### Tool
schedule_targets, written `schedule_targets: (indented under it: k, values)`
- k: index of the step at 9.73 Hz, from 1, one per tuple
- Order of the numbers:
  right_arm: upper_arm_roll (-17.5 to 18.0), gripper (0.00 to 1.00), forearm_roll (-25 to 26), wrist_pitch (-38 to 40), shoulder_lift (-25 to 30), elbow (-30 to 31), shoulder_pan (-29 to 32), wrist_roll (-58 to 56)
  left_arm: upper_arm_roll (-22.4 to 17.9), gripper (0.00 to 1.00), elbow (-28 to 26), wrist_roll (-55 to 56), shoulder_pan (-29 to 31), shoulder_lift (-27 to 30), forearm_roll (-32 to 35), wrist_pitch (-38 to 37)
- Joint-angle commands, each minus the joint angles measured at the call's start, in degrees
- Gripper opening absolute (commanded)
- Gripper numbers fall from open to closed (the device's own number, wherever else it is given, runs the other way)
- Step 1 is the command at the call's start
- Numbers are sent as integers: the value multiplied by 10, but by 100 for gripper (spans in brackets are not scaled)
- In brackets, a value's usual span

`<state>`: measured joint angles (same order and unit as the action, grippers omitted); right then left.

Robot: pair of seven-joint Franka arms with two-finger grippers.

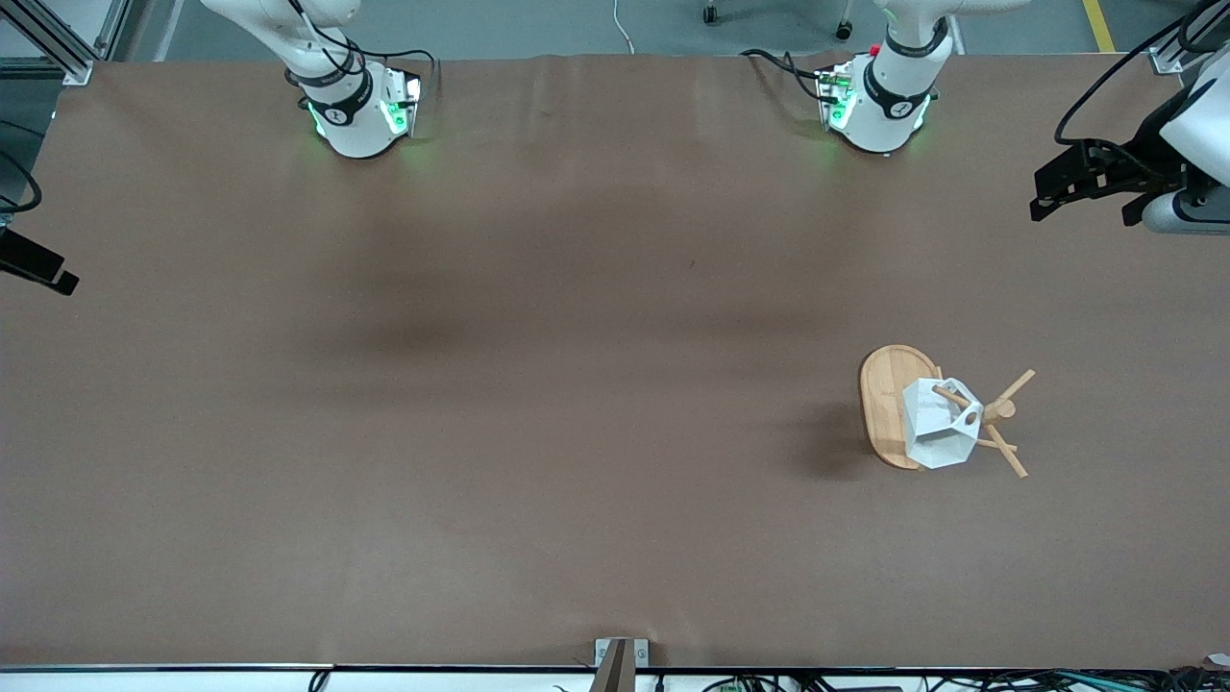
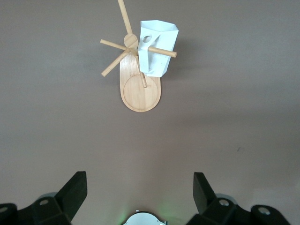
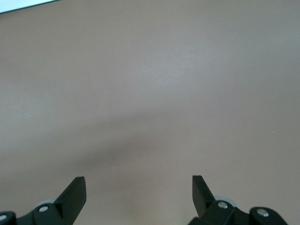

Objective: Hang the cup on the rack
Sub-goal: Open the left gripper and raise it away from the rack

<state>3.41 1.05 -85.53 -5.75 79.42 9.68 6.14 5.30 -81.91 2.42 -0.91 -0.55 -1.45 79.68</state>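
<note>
A: Toward the left arm's end of the counter (image 1: 538, 404), the cup (image 1: 937, 428) hung by its handle on the rack (image 1: 889, 404).

B: Both hands, left hand (image 2: 139, 194) and right hand (image 3: 138, 194), gaped wide, empty; the left was closer.

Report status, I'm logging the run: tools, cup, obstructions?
Left tool open, high over the table. Right tool open, empty. Cup hangs on rack peg. Nothing in the way.

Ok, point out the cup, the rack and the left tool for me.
cup (image 1: 934, 432), front view, faceted white body.
rack (image 1: 882, 394), front view, bare oval base.
left tool (image 2: 140, 194), left wrist view, midway between its open fingertips.
</note>
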Motion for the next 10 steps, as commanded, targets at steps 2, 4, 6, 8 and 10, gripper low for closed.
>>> schedule_targets:
  k: [2,4,6,8,10]
  values:
    - [10,100,3,7,12,6,3,2,9,100,-6,5,0,7,4,-9]
    - [-20,100,3,7,14,7,-25,2,9,100,-9,13,-1,8,-3,-8]
    - [-20,100,3,7,13,8,-23,1,9,100,-9,17,0,8,-2,-5]
    - [-19,100,1,5,12,7,-21,2,10,100,-9,25,-1,8,2,-5]
    - [-19,100,1,8,12,8,-20,1,12,100,-9,25,-1,8,3,-5]
